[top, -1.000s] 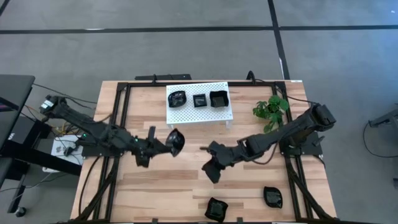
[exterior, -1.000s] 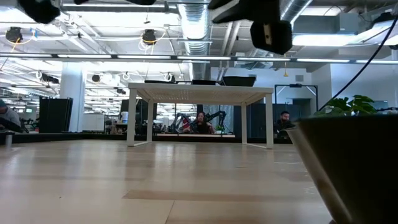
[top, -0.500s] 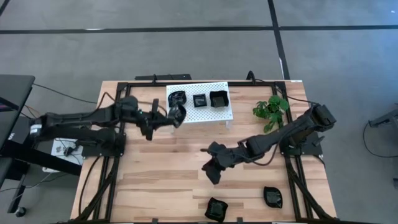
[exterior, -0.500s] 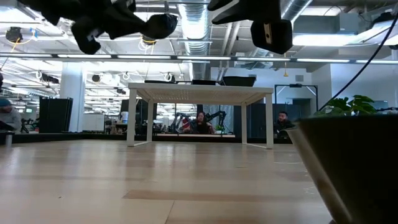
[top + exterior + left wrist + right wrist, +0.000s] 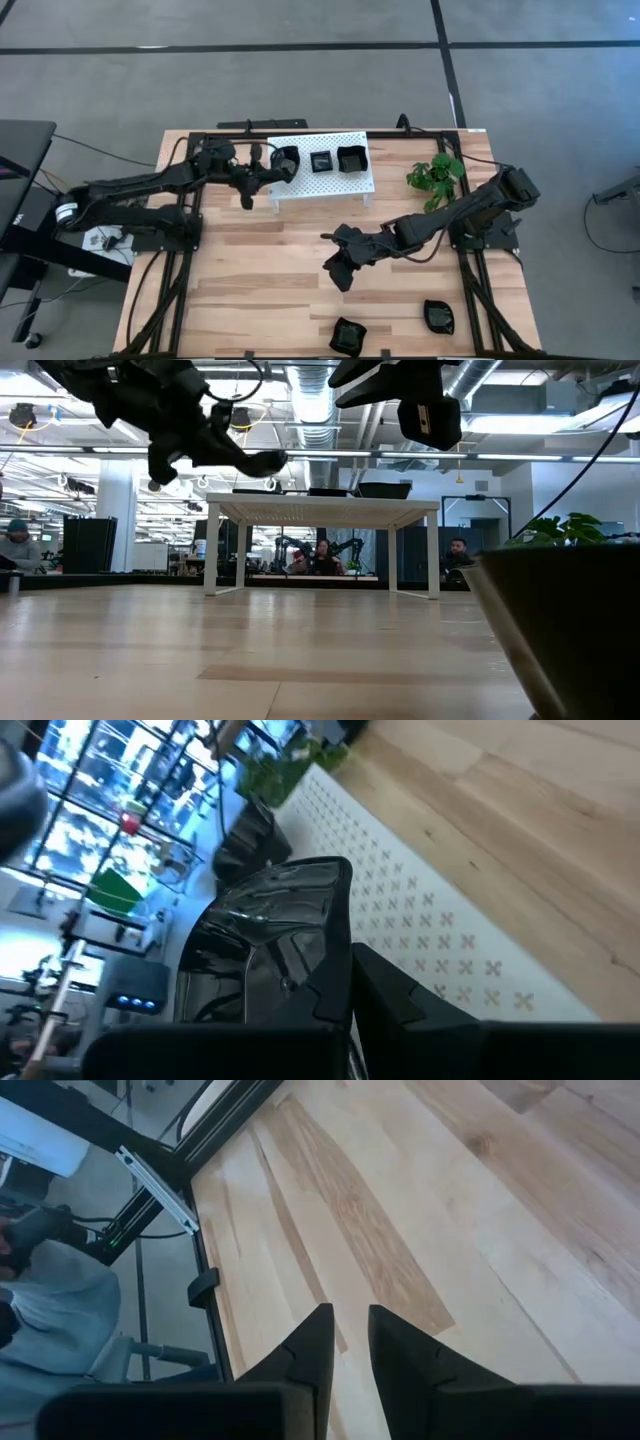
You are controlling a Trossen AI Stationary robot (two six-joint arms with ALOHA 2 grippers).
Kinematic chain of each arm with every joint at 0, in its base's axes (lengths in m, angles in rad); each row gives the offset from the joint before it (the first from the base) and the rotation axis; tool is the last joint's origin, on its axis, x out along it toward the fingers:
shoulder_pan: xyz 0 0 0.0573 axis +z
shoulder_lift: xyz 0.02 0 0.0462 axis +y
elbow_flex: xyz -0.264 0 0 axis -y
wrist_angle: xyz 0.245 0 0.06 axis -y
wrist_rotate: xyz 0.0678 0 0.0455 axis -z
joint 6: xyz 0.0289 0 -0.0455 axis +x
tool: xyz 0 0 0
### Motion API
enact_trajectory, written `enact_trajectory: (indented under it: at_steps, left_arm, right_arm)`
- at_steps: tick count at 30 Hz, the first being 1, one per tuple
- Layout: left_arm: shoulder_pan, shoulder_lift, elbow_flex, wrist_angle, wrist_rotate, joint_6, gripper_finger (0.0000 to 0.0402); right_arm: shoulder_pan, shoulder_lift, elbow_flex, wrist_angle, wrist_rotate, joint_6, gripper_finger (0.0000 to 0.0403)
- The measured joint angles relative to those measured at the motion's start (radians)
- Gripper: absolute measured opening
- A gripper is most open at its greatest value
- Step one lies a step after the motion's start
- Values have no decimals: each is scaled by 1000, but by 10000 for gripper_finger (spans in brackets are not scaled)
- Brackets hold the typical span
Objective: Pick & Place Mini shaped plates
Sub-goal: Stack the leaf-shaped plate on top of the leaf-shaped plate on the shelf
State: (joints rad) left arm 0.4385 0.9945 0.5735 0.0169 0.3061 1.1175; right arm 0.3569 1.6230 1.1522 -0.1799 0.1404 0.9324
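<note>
My left gripper (image 5: 266, 174) is shut on a glossy black mini plate (image 5: 268, 952) and holds it over the left end of the white perforated rack (image 5: 300, 185). From above, the held plate (image 5: 284, 166) merges with a plate lying there. Two more black plates (image 5: 321, 161) (image 5: 351, 158) rest flat on the rack. Two others (image 5: 347, 335) (image 5: 438, 316) lie on the table near its front edge. My right gripper (image 5: 336, 276) hangs over mid-table, its fingers (image 5: 312, 1342) a narrow gap apart with nothing between them. My left gripper pinches the plate's rim (image 5: 335, 982) between its two fingers. One finger (image 5: 392, 1000) lies against one face of the wall, and the other finger lies against the other face. The fingers come slanting down from the table's left. The plate is tilted on edge, clear of the rack.
A small green plant (image 5: 435, 178) stands at the far right of the table. In the low view a dark plate (image 5: 565, 635) close to the camera blocks the right side. Black frame rails (image 5: 193, 215) run along the table's left and right sides. Bare wood lies between the arms.
My left gripper has swung with the plate from mid-table toward the far edge, ending over the rack's left end and slightly lower. It has rolled, and the plate has stayed in the shut fingers, clear of the table.
</note>
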Motion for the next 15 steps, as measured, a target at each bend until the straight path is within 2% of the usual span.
enact_trajectory:
  at_steps: [11,15]
  left_arm:
    - [9,45,0,37,-6,-122,9]
    - [9,44,0,57,-83,-202,11]
  right_arm:
    - [1,0,0,0,0,0,62]
    - [1,0,0,0,-1,0,62]
